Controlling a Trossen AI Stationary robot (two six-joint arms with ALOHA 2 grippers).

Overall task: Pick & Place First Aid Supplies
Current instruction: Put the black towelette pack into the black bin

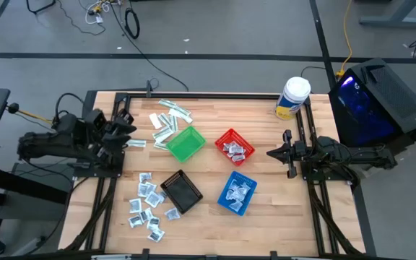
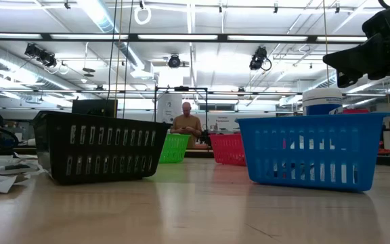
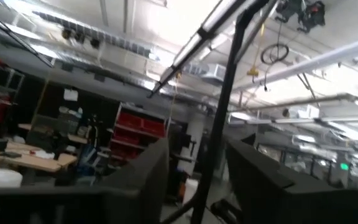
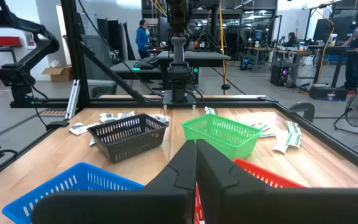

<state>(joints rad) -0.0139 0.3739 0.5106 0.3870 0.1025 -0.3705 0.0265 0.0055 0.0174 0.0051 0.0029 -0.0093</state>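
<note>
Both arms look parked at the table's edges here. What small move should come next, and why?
Probably the left gripper should swing out and down toward the narrow strips by the green basket. It sits raised at the table's left edge with its fingers apart and nothing between them. Those loose strips are the nearest supplies. The right gripper waits shut at the right edge.

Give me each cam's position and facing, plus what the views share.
High: overhead, straight down on the table; both arms, left gripper and right gripper.
Low: tabletop height, level across at the black basket and blue basket; an arm up top.
Left wrist: tilted up at the ceiling; own fingers apart.
Right wrist: across the table; own fingers shut.
Shared: high, low and right wrist all show the green basket.
</note>
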